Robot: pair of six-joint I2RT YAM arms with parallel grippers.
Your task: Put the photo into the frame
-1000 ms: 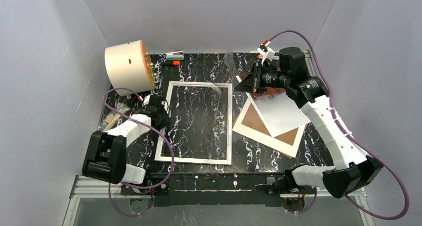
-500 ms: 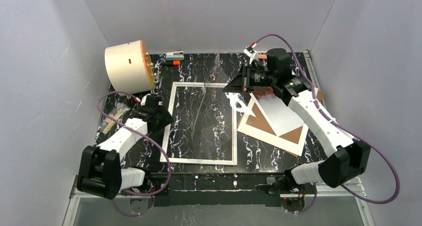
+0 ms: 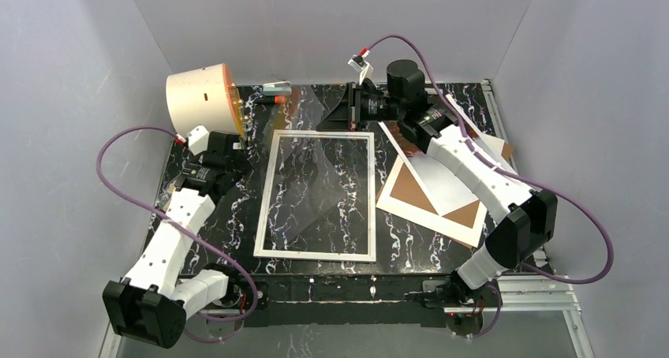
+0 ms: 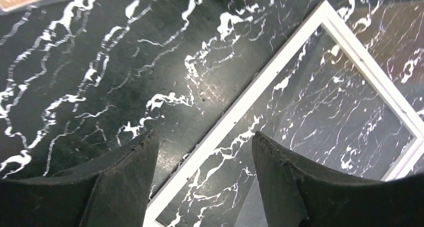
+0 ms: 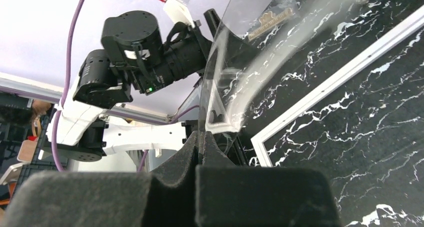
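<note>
Right gripper [image 5: 202, 137] is clamped hard on the edge of a clear pane [image 5: 227, 87], pinching it at the far end of the frame [image 3: 315, 255] and holding it tilted with the far edge up. The near edge seems to reach down into the frame opening, but the pane is transparent, so I can't tell if it touches. An edge pinch makes sense: it lifts a flat sheet without putting fingers on its face. My read is that this is the glazing, being either seated or pulled out; can't say which. Left gripper [image 4: 204, 139] has its jaws wide apart and holds nothing. It hovers over the bare table [image 3: 394, 240] by the frame's left rail near the far-left corner. The rail shows between its fingers in the wrist view, with no contact visible. It looks placed to steady the frame if the pane drags it. The frame lies flat mid-table with the marbled top visible through it, so there's no backing in it. The photo [image 3: 450, 183] isn't in yet: it lies right of the frame on top of the white mat [image 3: 422, 218], grey half toward the near side, red-orange end tucked under the right arm. That keeps it within the right arm's reach. Risk: the pane flexing or slipping in such a thin edge grip.
</note>
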